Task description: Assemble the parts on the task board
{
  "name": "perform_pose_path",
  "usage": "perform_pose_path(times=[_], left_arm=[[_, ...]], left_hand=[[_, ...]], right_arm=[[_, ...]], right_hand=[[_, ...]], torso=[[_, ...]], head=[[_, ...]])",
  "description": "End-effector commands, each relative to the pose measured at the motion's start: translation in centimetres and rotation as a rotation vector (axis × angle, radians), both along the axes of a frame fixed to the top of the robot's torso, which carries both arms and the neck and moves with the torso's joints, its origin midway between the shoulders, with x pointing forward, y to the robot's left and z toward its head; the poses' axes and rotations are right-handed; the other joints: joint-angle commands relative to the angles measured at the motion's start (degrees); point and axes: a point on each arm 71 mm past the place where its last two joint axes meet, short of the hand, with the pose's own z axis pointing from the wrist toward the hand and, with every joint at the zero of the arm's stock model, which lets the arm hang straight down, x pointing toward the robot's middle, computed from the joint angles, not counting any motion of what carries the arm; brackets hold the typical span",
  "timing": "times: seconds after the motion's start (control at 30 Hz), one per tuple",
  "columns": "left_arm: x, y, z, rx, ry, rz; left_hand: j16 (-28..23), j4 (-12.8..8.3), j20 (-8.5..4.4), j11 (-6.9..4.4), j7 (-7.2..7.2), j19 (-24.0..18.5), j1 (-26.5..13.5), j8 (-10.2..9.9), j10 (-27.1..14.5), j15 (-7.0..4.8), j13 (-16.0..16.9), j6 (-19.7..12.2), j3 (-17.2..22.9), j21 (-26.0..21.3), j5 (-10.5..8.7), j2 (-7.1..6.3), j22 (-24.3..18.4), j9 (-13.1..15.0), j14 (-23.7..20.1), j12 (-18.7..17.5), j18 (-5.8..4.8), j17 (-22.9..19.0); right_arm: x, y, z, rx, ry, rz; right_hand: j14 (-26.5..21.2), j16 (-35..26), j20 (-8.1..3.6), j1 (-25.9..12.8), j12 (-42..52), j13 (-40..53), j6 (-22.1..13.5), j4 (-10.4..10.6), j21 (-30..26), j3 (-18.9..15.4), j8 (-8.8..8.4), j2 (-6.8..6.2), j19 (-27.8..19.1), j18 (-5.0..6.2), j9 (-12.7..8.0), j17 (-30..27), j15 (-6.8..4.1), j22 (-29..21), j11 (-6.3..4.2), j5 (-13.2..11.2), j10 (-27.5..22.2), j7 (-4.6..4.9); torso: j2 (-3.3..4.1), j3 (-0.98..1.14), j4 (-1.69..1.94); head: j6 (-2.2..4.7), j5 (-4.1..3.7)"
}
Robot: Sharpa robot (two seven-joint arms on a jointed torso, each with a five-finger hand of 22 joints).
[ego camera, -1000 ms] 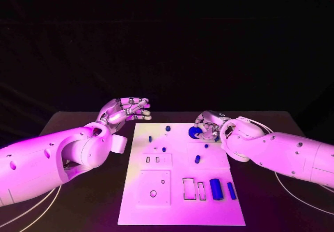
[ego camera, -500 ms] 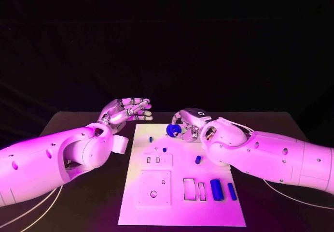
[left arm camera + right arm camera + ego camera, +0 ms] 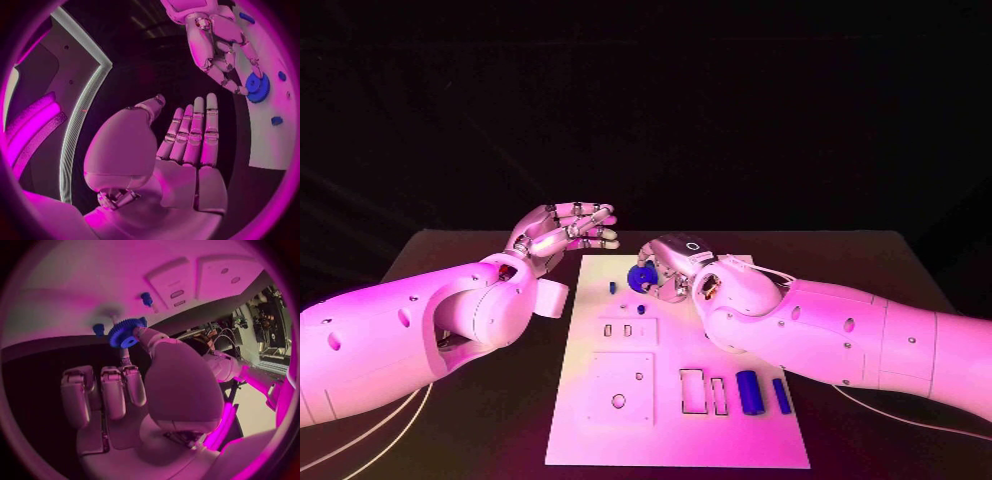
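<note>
The white task board (image 3: 661, 400) lies in the middle of the black table. My right hand (image 3: 672, 262) hovers over its far left part and pinches a blue gear (image 3: 643, 277) between thumb and a finger. In the right wrist view the gear (image 3: 125, 333) sits at the fingertips, just above the board, near two small blue pegs (image 3: 145, 298). The left wrist view shows the gear (image 3: 257, 86) too. My left hand (image 3: 567, 230) is raised beside the board's far left corner, palm open and holding nothing, fingers straight (image 3: 195, 131).
A small blue peg (image 3: 613, 287) stands near the board's left edge. Two blue cylinders (image 3: 749, 391) lie at its near right, beside narrow slots (image 3: 691, 391). Raised white blocks with holes (image 3: 620, 385) sit on the board's left half.
My right hand has carried the blue gear leftward across the board's far end, and its forearm now covers the board's right side. The left hand has barely moved.
</note>
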Motion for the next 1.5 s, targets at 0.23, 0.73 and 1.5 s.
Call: perform_pose_path(times=[0.23, 0.73, 1.5], left_arm=[[-0.1, -0.4, 0.1, -0.013, -0.004, -0.024], [-0.1, -0.4, 0.2, -0.012, -0.003, -0.025], [-0.1, -0.4, 0.1, -0.011, 0.001, -0.025]], left_hand=[[0.2, 0.0, 0.02, -0.03, 2.29, -0.6, -0.3, -0.3, -0.4, 0.04, 0.0, -0.4, 0.3, 0.3, 0.21, 0.08, 0.0, 0.1, -0.5, -0.3, 0.45, 0.1], [0.2, 0.0, 0.02, -0.03, 2.29, -0.6, -0.3, -0.3, -0.4, 0.04, 0.0, -0.4, 0.3, 0.3, 0.21, 0.08, 0.0, 0.1, -0.5, -0.3, 0.45, 0.1], [0.5, 0.0, 0.07, -0.01, 2.31, -0.8, -0.5, -0.3, -0.5, 0.07, 0.1, -0.4, 0.3, 0.6, 0.20, 0.18, 0.2, 0.1, -0.8, -0.3, 0.46, 0.4]], right_arm=[[0.4, 0.4, -0.9, -0.036, -0.003, -0.008], [1.4, -0.1, -1.5, -0.058, -0.012, -0.053], [1.5, 0.1, -2.0, -0.065, 0.044, -0.038]], right_hand=[[5.7, 0.3, -0.57, -0.8, 0.1, 8.8, 0.8, 0.0, 0.2, 0.4, 0.26, -0.16, 6.0, -0.81, 0.0, 13.8, -0.23, 15.1, -0.19, -0.3, 0.5, -0.46], [5.6, 0.2, -0.56, -1.2, -0.1, 8.6, 0.7, -0.1, 0.2, 0.7, 0.06, -0.36, 6.0, -0.80, -0.1, 13.6, -0.20, 15.0, -0.13, -0.5, 0.4, -0.39], [5.5, 0.0, 0.76, -5.5, -1.6, 7.3, -4.4, -0.3, -0.6, -0.2, -5.45, -1.72, 5.3, -0.54, -1.9, 13.2, 1.27, 14.3, 1.55, -4.1, -1.1, 1.39]], torso=[[-0.04, 0.04, -0.03], [-0.06, 0.13, -0.15], [-0.07, 0.09, -0.21]], head=[[-0.29, 0.22], [-0.20, 0.28], [-0.35, 0.20]])
